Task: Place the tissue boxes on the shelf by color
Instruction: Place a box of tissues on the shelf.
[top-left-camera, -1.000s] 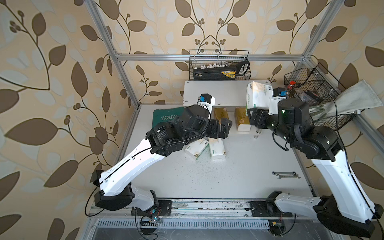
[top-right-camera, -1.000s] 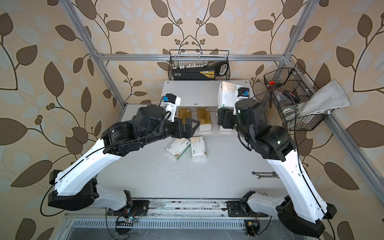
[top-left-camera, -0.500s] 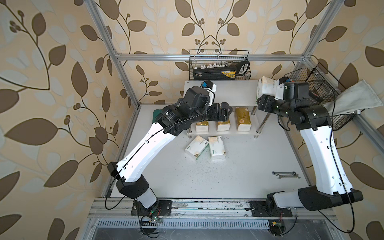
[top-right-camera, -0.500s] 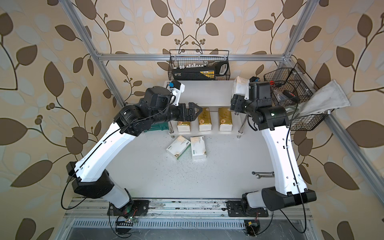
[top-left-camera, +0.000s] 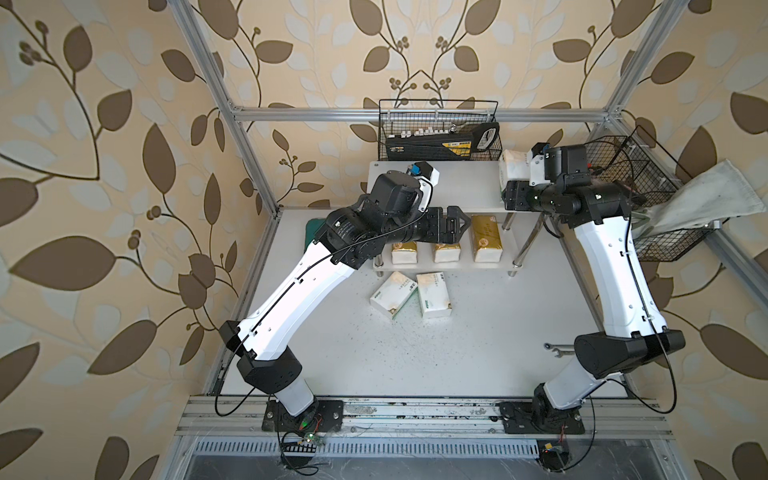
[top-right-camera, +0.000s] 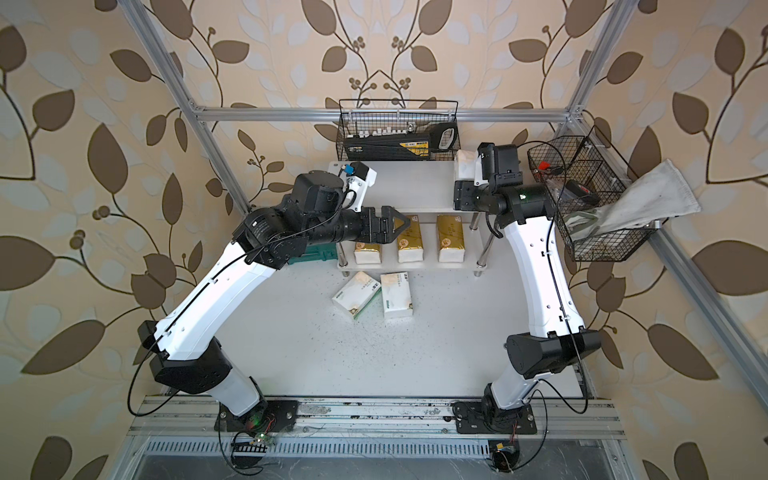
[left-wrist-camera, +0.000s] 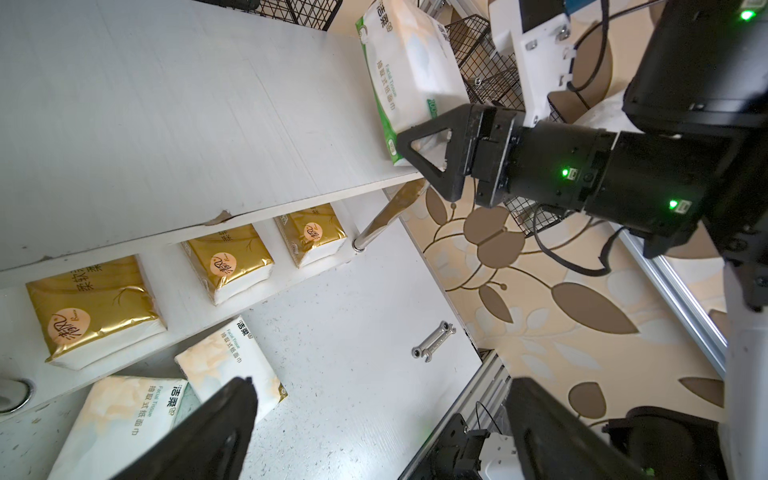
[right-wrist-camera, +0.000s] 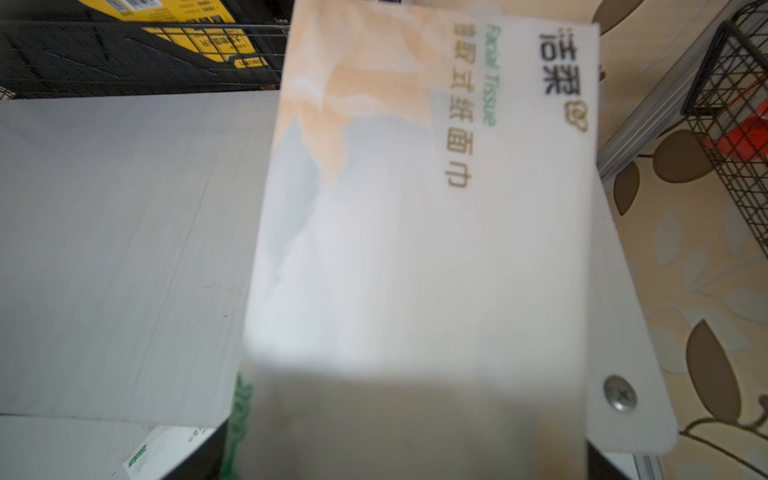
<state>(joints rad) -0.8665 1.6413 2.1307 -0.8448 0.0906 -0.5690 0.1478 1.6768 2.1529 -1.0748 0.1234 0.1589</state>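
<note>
The shelf (top-left-camera: 453, 183) stands at the back of the table. Three gold tissue boxes (top-left-camera: 485, 243) sit in a row on its lower tier. Two white tissue boxes (top-left-camera: 394, 293) lie on the table just in front. My right gripper (top-left-camera: 509, 189) is shut on a third white tissue box (left-wrist-camera: 409, 70) at the right end of the top board (right-wrist-camera: 124, 249). Whether that box rests on the board I cannot tell. My left gripper (left-wrist-camera: 374, 399) hangs open and empty over the shelf's front edge, above the gold row.
A black wire basket (top-left-camera: 438, 133) with a black-and-yellow case hangs behind the shelf. A second basket (top-left-camera: 631, 187) with a grey cloth (top-left-camera: 698, 199) hangs close to my right wrist. A green case (top-right-camera: 316, 253) lies under my left arm. A wrench (top-left-camera: 557, 349) lies front right.
My right arm has carried the white box down and back to the top board's right end. My left arm has moved a little toward the back of the table, still open.
</note>
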